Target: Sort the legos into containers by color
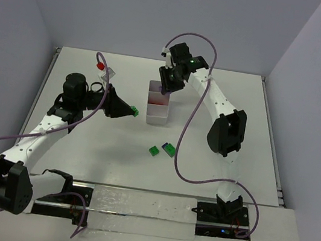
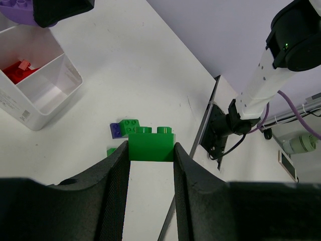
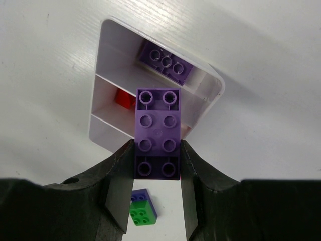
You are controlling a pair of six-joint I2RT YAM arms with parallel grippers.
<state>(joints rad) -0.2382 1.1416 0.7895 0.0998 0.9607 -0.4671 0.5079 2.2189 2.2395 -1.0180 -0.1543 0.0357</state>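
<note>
The white three-compartment tray (image 1: 155,120) stands mid-table. My right gripper (image 1: 167,88) is shut on a long purple brick (image 3: 157,133) and holds it above the tray (image 3: 99,100). The far compartment holds a purple brick (image 3: 165,63) and the middle one a red brick (image 3: 125,99). My left gripper (image 1: 132,112) is shut on a green brick (image 2: 151,145), left of the tray (image 2: 50,95) and above the table. A small green brick (image 1: 154,150) and a green brick with a dark blue one (image 1: 169,149) lie in front of the tray.
A red-and-white cable connector (image 1: 100,62) and a small clear piece (image 1: 108,74) are on the left arm's wrist. The right arm's base (image 2: 220,130) and the table's edge rail are to the right. White walls enclose the table.
</note>
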